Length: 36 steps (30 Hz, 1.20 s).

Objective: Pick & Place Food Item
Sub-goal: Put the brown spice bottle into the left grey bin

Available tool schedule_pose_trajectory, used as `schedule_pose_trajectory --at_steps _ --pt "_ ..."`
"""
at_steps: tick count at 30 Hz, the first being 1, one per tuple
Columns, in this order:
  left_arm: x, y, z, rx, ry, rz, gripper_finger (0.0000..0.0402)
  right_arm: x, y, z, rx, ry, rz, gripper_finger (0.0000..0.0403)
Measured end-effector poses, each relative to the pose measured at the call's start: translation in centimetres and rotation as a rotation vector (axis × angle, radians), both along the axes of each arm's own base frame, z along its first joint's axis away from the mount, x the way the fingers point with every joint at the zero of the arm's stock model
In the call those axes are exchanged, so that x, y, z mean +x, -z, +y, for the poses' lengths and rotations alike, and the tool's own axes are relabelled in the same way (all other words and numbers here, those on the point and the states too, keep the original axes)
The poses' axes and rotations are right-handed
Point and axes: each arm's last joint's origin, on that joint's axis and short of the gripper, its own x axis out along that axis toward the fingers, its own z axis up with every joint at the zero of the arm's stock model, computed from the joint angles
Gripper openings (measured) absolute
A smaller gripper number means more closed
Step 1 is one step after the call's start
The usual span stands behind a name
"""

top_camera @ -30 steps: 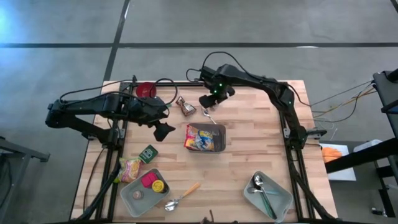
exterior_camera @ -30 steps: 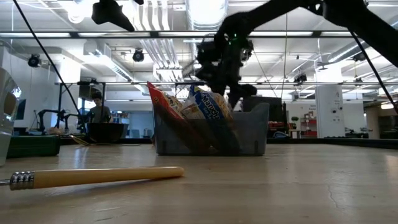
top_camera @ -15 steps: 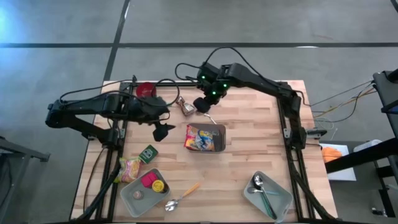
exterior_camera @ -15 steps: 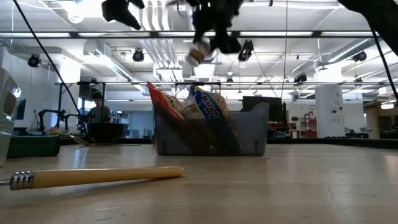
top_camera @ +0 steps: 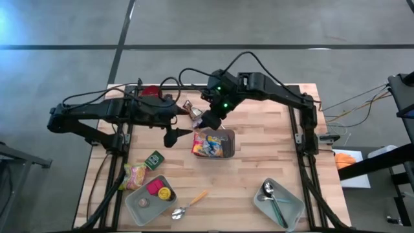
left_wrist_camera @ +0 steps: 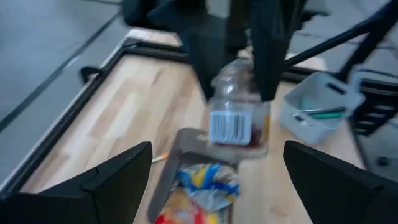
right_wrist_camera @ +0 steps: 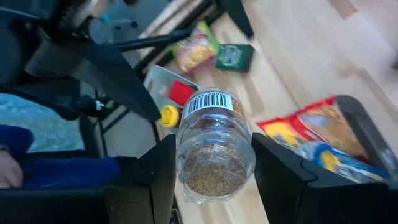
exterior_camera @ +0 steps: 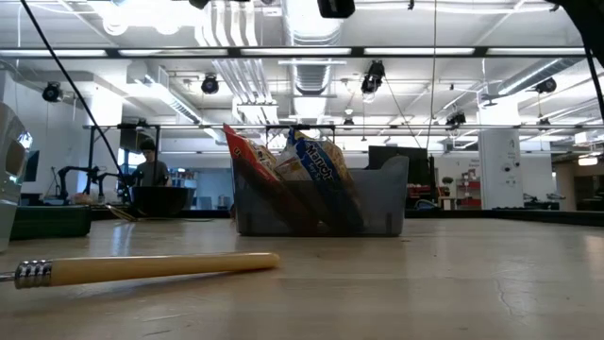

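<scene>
Right arm carries the jar toward the grey bin

The right gripper (top_camera: 208, 119), clamped on a clear plastic spice jar with brown contents (right_wrist_camera: 214, 144), has swung from the table's far edge to the far-left corner of the grey rectangular bin (top_camera: 228, 144), rising above the low view; the left gripper (top_camera: 173, 136) has shifted slightly toward it.

high: overhead, straight down | low: table-level | wrists: close | shared: bin (top_camera: 223, 145)

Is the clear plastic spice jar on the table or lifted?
Lifted: right gripper holds the clear plastic spice jar in the air beside the grey bin.
</scene>
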Motion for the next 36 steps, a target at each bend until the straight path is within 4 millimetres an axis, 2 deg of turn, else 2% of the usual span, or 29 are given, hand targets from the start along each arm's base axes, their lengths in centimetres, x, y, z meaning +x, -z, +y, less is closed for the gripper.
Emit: schedule_pose_trajectory --at_steps 6,22,29,36 --pt "1.1 -0.1 -0.5 -0.067 0.138 -0.057 0.0366 0.4 -0.7 0.9 0.014 -0.005 -0.070 0.0169" --pt "2.2 0.6 -0.7 -0.124 0.201 -0.033 0.0357 0.7 -0.9 2.3 0.044 -0.033 -0.087 0.0169" --pt "2.2 0.6 -0.7 -0.125 0.203 -0.034 0.0290 0.8 -1.0 2.6 0.053 -0.044 -0.103 0.0169" --pt "2.2 0.6 -0.8 -0.134 0.207 -0.031 0.0187 0.8 -1.1 2.6 0.053 -0.043 -0.109 0.0169"
